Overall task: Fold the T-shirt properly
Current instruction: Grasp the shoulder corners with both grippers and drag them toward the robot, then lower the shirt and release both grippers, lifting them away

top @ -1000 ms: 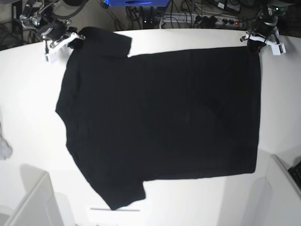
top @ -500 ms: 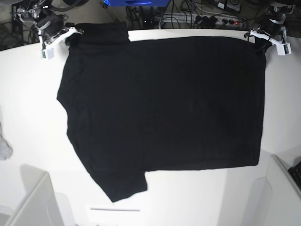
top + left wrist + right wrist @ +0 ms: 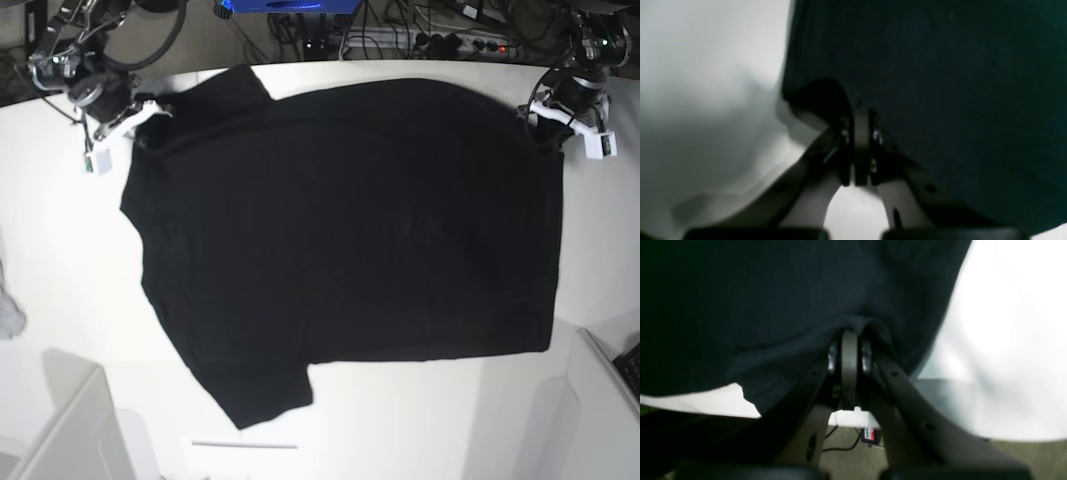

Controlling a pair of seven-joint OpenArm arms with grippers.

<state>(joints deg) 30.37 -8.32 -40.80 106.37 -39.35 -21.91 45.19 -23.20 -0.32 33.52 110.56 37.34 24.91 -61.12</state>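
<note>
**A:** Item one, the shirt (image 3: 350, 240); where do I log it?

**B:** I have it spread flat, plain black side up, over the middle of the white table (image 3: 60, 250) in the base view; it runs from upper left to right of frame; one sleeve points to the lower left near the bottom edge, the other lies at the top left; the straight hem runs down the right side.

**A:** Item two, left gripper (image 3: 548, 125)?

**B:** Upper right of the base view, at the shirt's top right corner; in its wrist view (image 3: 860, 113) I see the jaws pressed together with a fold of black cloth pinched between them; the table shows pale to the left of that frame.

**A:** Item three, right gripper (image 3: 145, 125)?

**B:** Upper left of the base view, at the shoulder edge beside the top sleeve; in its wrist view (image 3: 848, 340) the jaws are drawn together on a bunched ridge of the shirt; cloth fills the upper left of that frame, table the right, floor and a cable below.

**A:** Sundries?

**B:** A small grey-white scrap (image 3: 8, 315) at the far left edge, well apart from the shirt; cables (image 3: 440, 30) along the top behind the table.
</note>
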